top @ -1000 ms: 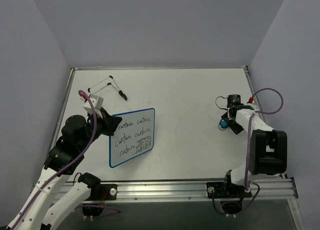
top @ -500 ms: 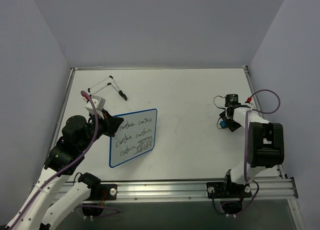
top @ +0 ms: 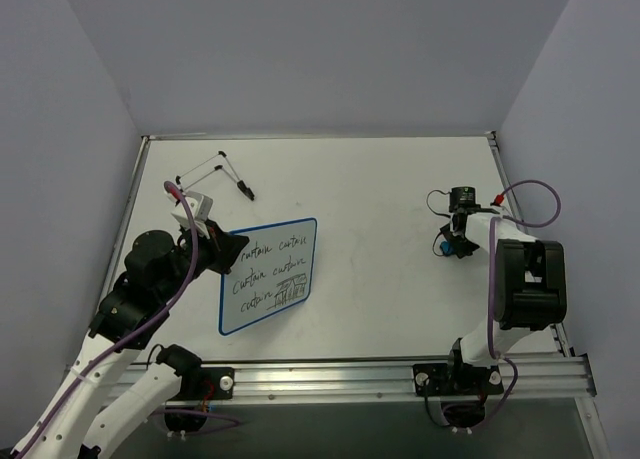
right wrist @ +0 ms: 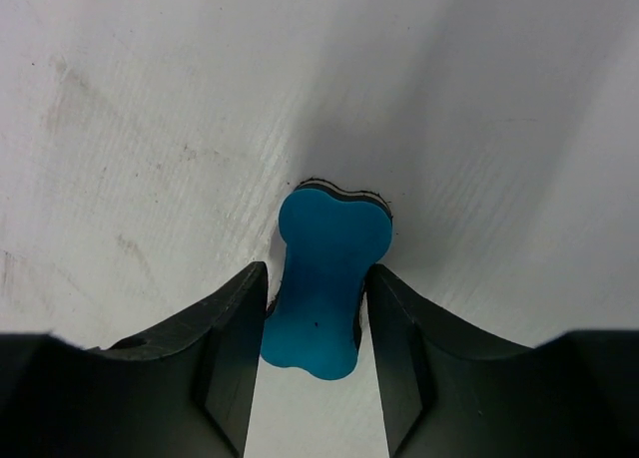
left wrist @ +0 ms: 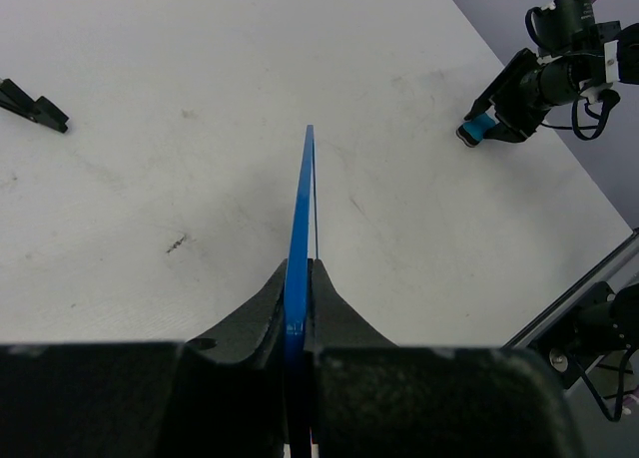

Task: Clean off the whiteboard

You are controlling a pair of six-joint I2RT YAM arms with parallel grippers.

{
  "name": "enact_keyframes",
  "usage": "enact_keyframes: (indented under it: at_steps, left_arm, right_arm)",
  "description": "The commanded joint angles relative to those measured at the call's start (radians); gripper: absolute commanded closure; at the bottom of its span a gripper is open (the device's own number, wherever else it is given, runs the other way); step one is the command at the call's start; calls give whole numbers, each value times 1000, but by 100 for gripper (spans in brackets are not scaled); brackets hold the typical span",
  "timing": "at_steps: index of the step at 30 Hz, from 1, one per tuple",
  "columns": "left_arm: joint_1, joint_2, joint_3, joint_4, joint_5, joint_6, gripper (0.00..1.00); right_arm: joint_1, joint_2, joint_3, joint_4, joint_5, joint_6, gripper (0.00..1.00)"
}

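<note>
The whiteboard [top: 268, 274], blue-framed with black handwriting, is held by its left edge in my left gripper [top: 228, 249], which is shut on it. In the left wrist view I see the whiteboard [left wrist: 303, 199] edge-on as a thin blue line running out from between the fingers of my left gripper [left wrist: 300, 266]. A blue bone-shaped eraser [right wrist: 324, 278] lies on the table, and my right gripper [right wrist: 316, 270] is closing its fingers around it. From above, my right gripper [top: 450, 247] is at the right side of the table, far from the board.
A thin wire stand [top: 205, 169] with a black clip [top: 246, 191] lies at the back left; the clip [left wrist: 32, 104] also shows in the left wrist view. A metal rail [top: 350, 374] runs along the near edge. Walls surround the white table [top: 370, 199].
My right gripper's jaws have closed in on the eraser and its arm has drawn in slightly. The left gripper has nudged the whiteboard a little to the right.
</note>
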Motion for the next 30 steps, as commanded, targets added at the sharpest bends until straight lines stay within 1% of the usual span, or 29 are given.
enact_keyframes:
  at_steps: [1, 5, 7, 9, 12, 13, 15, 16, 17, 18, 19, 20, 21, 22, 23, 24, 25, 26, 27, 28, 29, 30]
  left_arm:
    - [-9, 20, -27, -110, 15, 61, 98]
    - [-9, 23, -27, -110, 17, 61, 98]
    - [-9, 25, -27, -111, 15, 61, 98]
    - [-9, 26, -27, -111, 14, 61, 98]
    - [-7, 31, -26, -113, 8, 59, 98]
    - [-7, 32, -23, -114, -3, 58, 98]
    - [-7, 37, -20, -123, -21, 55, 98]
    - [-9, 35, -15, -126, -32, 53, 98]
    - [-9, 32, -14, -126, -38, 47, 98]
    - [-9, 32, -14, -126, -43, 44, 98]
    - [-9, 31, -11, -126, -47, 42, 98]
    - [-9, 32, -11, -123, -49, 39, 98]
    - [-9, 34, -14, -120, -51, 33, 98]
    - [-7, 38, -14, -117, -54, 26, 98]
    - [-7, 54, -8, -120, -46, 24, 98]
    - [-9, 58, -4, -120, -41, 24, 98]
    - [-7, 61, -6, -119, -44, 16, 98]
    - [-7, 66, -6, -114, -47, -6, 98]
    - [-9, 68, -9, -114, -63, -19, 98]
    - [-9, 68, -11, -117, -75, -36, 98]
    - [-11, 72, -11, -132, -93, -63, 98]
    - [-11, 75, -6, -142, -130, -74, 98]
  right_arm:
    - [-3, 17, 16, -6, 43, 17, 60]
    - [-2, 14, 12, -4, 44, 17, 70]
    - [-2, 8, 12, -1, 44, 12, 73]
    - [-2, -1, 12, -9, 50, 8, 83]
    - [18, -42, 9, -24, 76, -9, 85]
    - [27, -74, 10, -27, 82, -35, 86]
    - [73, -113, 15, -30, 84, -92, 94]
    - [99, -151, 16, -26, 81, -131, 97]
    - [168, -173, 22, -24, 81, -203, 98]
    - [208, -196, 21, -18, 76, -243, 100]
    - [254, -251, 12, -6, 69, -282, 100]
    - [353, -288, -14, 23, 59, -337, 100]
    - [410, -326, -36, 49, 44, -359, 100]
    - [467, -420, -62, 94, -18, -380, 100]
    - [524, -476, -118, 182, -43, -379, 100]
    - [637, -528, -144, 233, -52, -318, 100]
    - [691, -626, -168, 282, -31, -278, 100]
    - [746, -671, -187, 371, -5, -240, 100]
    - [864, -706, -226, 426, 21, -200, 100]
    - [924, -749, -240, 480, 57, -192, 100]
    - [983, -756, -246, 561, 147, -183, 100]
    - [1036, -747, -243, 601, 177, -189, 100]
